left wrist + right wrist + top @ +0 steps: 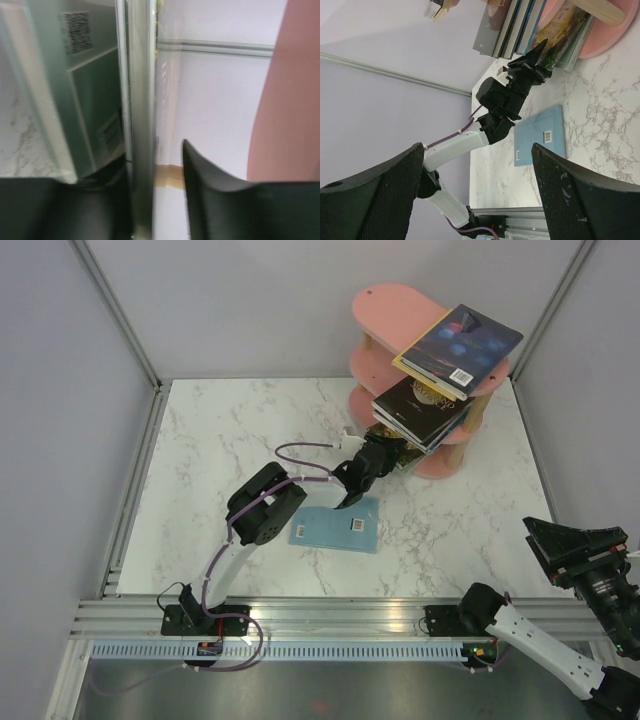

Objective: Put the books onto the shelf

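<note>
Near the shelf (395,315), one light blue book (335,527) — left gripper (383,447) part-open, right gripper (477,160) wide and empty.

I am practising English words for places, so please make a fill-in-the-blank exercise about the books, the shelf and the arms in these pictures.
1. The light blue book lies flat on the marble ____.
2. The dark blue book rests on the ____ board of the pink shelf.
3. The ____ arm's tool reaches the books at the shelf's lowest board.
4. The right tool stands ____, with nothing between its fingers.
Missing words: table; top; left; open.
</note>
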Controlling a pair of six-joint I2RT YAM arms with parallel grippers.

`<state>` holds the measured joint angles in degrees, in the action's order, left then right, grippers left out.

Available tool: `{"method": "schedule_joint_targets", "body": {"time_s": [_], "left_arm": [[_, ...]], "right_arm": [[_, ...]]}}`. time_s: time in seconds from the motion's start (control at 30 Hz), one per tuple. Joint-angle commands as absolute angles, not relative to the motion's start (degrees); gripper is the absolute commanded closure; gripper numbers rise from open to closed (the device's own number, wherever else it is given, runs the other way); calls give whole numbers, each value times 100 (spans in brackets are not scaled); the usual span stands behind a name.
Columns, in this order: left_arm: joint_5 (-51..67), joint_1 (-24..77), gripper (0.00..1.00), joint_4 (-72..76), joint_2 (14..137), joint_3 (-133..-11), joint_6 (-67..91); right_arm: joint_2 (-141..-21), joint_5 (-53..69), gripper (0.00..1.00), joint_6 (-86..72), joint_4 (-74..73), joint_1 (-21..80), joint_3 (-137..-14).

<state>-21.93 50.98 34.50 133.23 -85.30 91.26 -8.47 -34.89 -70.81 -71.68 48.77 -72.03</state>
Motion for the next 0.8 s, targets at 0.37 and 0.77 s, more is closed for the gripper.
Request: {"method": "schedule_joint_targets", "body": {"time_s": [0.37, 0.77], "left_arm": [[-1495, 4966, 0, 1559, 12165, -8394, 8878], [-1372, 4256, 0, -922, 10408, -7551, 6963]], "right_arm": [[-475, -3630, 9, -7251, -7356, 4948, -7102], [-1141, -2815, 14, -6751, -7067, 4975, -6513]]}}
